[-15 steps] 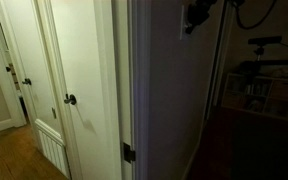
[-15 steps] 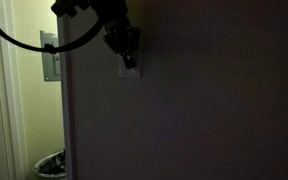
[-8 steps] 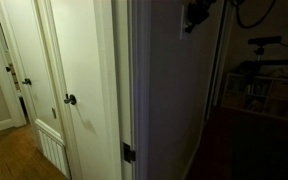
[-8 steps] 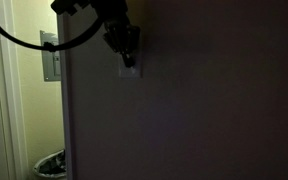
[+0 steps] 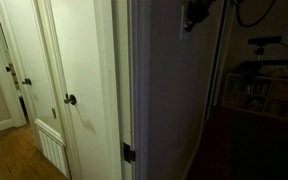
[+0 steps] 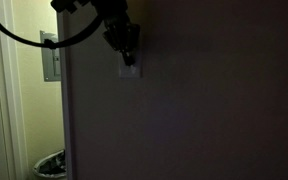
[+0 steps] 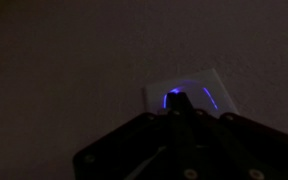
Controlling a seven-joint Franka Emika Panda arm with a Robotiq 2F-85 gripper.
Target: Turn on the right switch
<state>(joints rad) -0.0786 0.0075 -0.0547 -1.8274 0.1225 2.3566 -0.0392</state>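
The room is dark. A small white wall plate [image 6: 130, 70] sits on the dark wall, and its separate switches cannot be told apart. In the wrist view the plate [image 7: 216, 88] shows with blue glints. My gripper [image 7: 177, 101] has its fingers together in one dark tip that rests on the plate's middle part. In an exterior view the gripper [image 6: 128, 47] points down onto the plate's middle. In the other exterior view it [image 5: 193, 16] is at the wall, high up. The gripper holds nothing.
White doors with dark round knobs [image 5: 70, 99] stand beside the wall's corner. A grey panel [image 6: 50, 55] hangs on the lit wall behind, with a waste bin [image 6: 49, 163] below it. A black cable [image 6: 24, 38] trails from the arm. Shelves [image 5: 266, 92] stand in the dark room.
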